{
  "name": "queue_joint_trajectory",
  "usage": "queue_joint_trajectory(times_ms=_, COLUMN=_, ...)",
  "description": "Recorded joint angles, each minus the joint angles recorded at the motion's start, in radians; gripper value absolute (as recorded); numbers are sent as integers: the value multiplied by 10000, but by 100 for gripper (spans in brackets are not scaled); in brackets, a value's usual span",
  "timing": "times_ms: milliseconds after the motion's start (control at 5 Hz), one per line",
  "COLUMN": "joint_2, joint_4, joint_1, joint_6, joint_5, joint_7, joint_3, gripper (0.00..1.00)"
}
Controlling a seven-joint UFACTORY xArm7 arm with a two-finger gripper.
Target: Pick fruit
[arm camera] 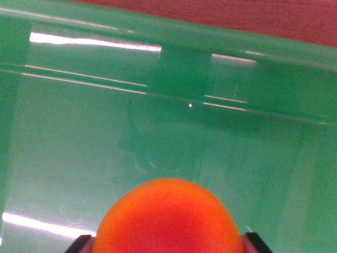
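— What has your pincer (167, 246) got?

— An orange fruit (169, 219). My two dark fingertips (80, 244) show at the bottom corners of the wrist view, one on each side of it, pressed up against its sides. So I am closed on the fruit and gripping it.

— Where does the fruit sit in your view?

— Bottom centre, very close to the lens. Only its rounded top shows, smooth and a bit blurred; the lower part is cut off by the frame edge.

— And past it?

— A green bin (79, 142), glossy plastic. Its floor fills the middle of the view, and a ridged wall runs across the top, sloping down toward the wrist view's right. Bright streaks of light lie along the wall and one near the lower left. I cannot tell whether the fruit touches the floor.

— Anything beyond the bin?

— A strip of reddish-brown surface (253, 16) above the rim, upper right.
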Motion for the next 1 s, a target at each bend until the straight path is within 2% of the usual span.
queue_joint_trajectory(times_ms=200, joint_2=0, joint_4=0, joint_1=0, joint_6=0, joint_5=0, joint_7=0, joint_3=0, gripper=100)
queue_joint_trajectory(times_ms=400, joint_2=-167, joint_4=308, joint_1=2, joint_6=474, joint_5=4, joint_7=-15, joint_3=2, gripper=100)
queue_joint_trajectory(times_ms=600, joint_2=-167, joint_4=308, joint_1=2, joint_6=474, joint_5=4, joint_7=-15, joint_3=2, gripper=100)
queue_joint_trajectory(times_ms=800, joint_2=-334, joint_4=616, joint_1=5, joint_6=949, joint_5=9, joint_7=-29, joint_3=5, gripper=100)
queue_joint_trajectory(times_ms=1000, joint_2=-334, joint_4=616, joint_1=5, joint_6=949, joint_5=9, joint_7=-29, joint_3=5, gripper=100)
